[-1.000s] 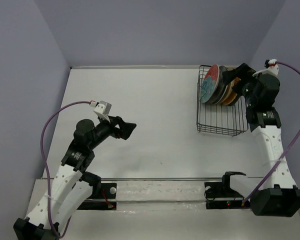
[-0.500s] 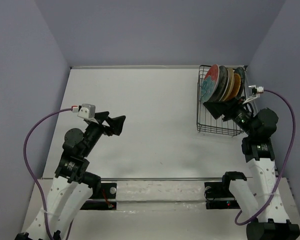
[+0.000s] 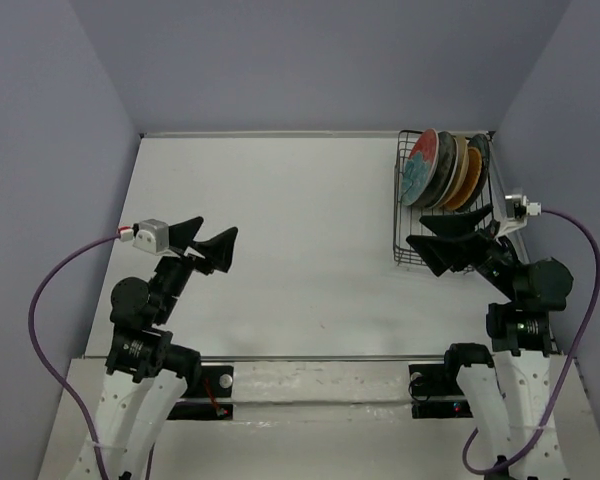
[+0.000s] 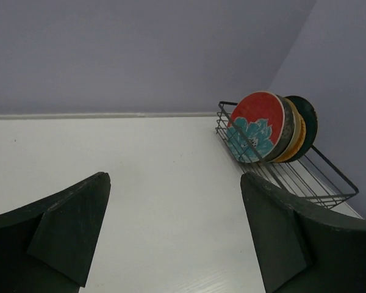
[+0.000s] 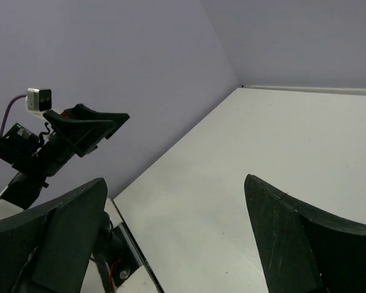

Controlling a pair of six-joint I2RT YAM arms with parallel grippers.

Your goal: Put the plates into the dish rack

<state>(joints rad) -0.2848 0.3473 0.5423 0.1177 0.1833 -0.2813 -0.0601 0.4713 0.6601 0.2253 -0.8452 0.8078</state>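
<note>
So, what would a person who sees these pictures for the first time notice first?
Probably the plates, standing on edge in a row at the far end of the black wire dish rack in the far right corner of the table, with the red-and-teal plate on the outside. Next, the left gripper above the table's left side and the right gripper by the rack's near end, both open and empty.

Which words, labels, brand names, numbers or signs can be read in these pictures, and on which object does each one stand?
No text can be read in any view.
The plates carry only patterns; the front one shows a teal flower on red.
The dish rack, the left gripper and the right gripper show no lettering.
</note>
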